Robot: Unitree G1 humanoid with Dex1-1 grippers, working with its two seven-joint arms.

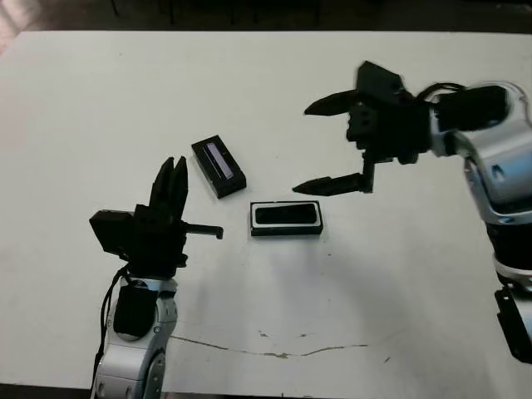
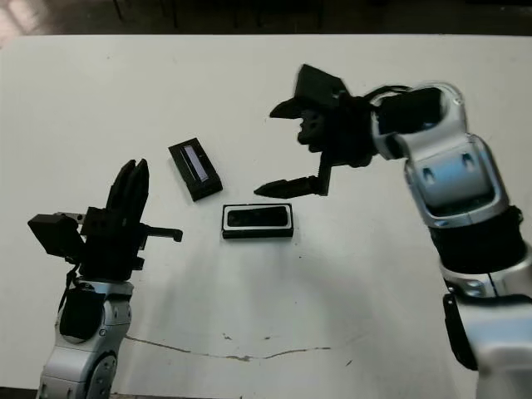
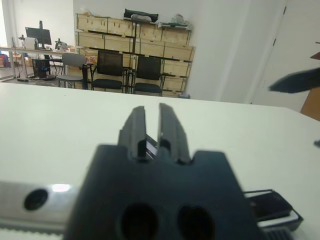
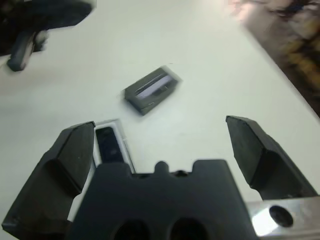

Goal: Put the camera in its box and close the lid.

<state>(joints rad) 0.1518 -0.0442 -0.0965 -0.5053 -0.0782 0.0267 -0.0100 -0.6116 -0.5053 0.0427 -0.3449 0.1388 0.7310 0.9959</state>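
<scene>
Your left gripper [image 1: 173, 179] sits pinched together, empty. Camera [image 1: 287, 215] lies in box [image 1: 287, 230]; lid [image 1: 219, 167] beside. Right gripper [image 1: 320, 145] spread wide above.

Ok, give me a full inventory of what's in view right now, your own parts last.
box: one, black outside with a white rim, near the middle of the table, open.
camera: one, black, lying inside the box.
lid: one, black with a pale strip along its middle, flat on the table on the robot's left of the box, apart from it.
table: one, white, with a thin dark scratch near its front edge.
chairs: several, dark, in the room beyond the table, in front of stacked wooden crates.
left gripper: one, black, jaws shut, empty, short of the lid.
right gripper: one, black, jaws wide open, empty, above the box.
</scene>
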